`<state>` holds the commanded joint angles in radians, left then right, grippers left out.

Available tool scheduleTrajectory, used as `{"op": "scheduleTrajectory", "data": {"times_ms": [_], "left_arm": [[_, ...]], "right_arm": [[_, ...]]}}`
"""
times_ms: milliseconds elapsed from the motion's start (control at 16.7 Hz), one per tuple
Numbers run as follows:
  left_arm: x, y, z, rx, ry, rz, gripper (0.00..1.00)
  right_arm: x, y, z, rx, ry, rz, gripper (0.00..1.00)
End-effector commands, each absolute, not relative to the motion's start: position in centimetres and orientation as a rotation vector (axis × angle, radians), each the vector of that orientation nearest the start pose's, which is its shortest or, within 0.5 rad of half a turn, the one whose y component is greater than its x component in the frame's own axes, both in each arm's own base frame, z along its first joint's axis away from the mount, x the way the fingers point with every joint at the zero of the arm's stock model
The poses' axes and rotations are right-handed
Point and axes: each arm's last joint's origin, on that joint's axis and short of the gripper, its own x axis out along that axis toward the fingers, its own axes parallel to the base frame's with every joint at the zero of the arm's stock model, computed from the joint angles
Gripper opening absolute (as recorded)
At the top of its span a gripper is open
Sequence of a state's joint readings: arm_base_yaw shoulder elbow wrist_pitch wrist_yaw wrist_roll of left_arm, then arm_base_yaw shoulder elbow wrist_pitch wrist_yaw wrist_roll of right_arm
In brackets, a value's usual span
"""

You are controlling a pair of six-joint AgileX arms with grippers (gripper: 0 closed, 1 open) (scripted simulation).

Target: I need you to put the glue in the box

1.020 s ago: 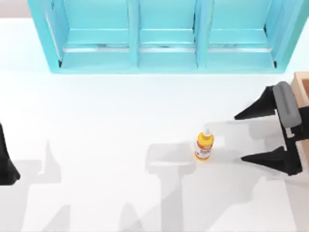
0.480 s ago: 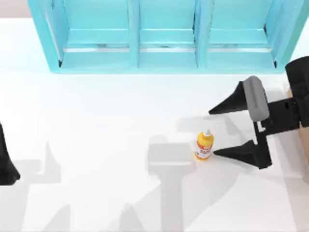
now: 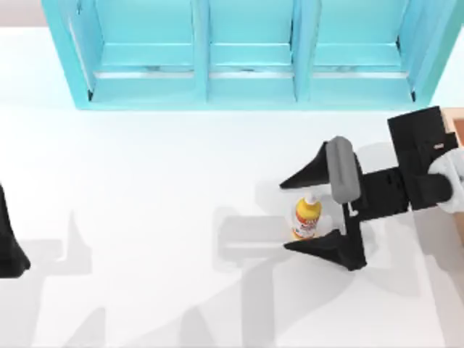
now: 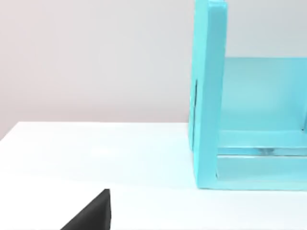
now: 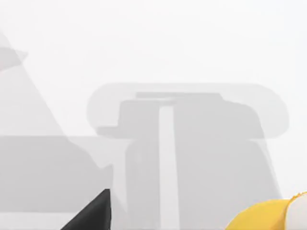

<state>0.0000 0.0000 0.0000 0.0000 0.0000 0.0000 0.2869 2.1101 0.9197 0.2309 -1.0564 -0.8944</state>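
Straddling the glue (image 3: 307, 217) from the right side of the desk (image 3: 145, 217), the right gripper (image 3: 301, 212) has its two black fingers spread wide, one on the far side of the bottle and one on the near side, neither touching it as far as the top view shows. The glue stands upright on the white desk, right of centre, in front of the turquoise shelf (image 3: 246, 54); a corner of its yellow body also shows in the right wrist view (image 5: 268, 215). The box (image 3: 455, 119) is a sliver at the right edge, well apart from the bottle.

The bottle is small, probably light and fairly stiff plastic, with a smooth rounded body that could slip or tip if nudged. The best hold looks to be the labelled middle of the body, below the white nozzle, squeezed gently.

The left gripper (image 3: 11, 250) is parked at the left edge; whether it is spread cannot be told.
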Motion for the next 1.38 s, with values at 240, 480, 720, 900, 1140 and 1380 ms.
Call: {"op": "scheduleTrajectory", "data": {"times_ms": [240, 480, 720, 900, 1140, 1380], "left_arm": [[10.57, -0.12, 16.0, 0.0, 0.0, 0.0, 1.0], [10.57, -0.12, 16.0, 0.0, 0.0, 0.0, 1.0], [10.57, -0.12, 16.0, 0.0, 0.0, 0.0, 1.0], [10.57, -0.12, 16.0, 0.0, 0.0, 0.0, 1.0], [10.57, -0.12, 16.0, 0.0, 0.0, 0.0, 1.0], [10.57, -0.12, 16.0, 0.0, 0.0, 0.0, 1.0]], "right_arm": [[32.83, 12.89, 4.39, -0.326, 0.327, 1.535, 1.0], [32.83, 12.89, 4.39, -0.326, 0.327, 1.535, 0.92], [32.83, 12.89, 4.39, -0.326, 0.327, 1.535, 0.62], [32.83, 12.89, 4.39, -0.326, 0.327, 1.535, 0.4], [32.83, 12.89, 4.39, -0.326, 0.327, 1.535, 0.1], [32.83, 12.89, 4.39, -0.326, 0.327, 1.535, 0.0]]}}
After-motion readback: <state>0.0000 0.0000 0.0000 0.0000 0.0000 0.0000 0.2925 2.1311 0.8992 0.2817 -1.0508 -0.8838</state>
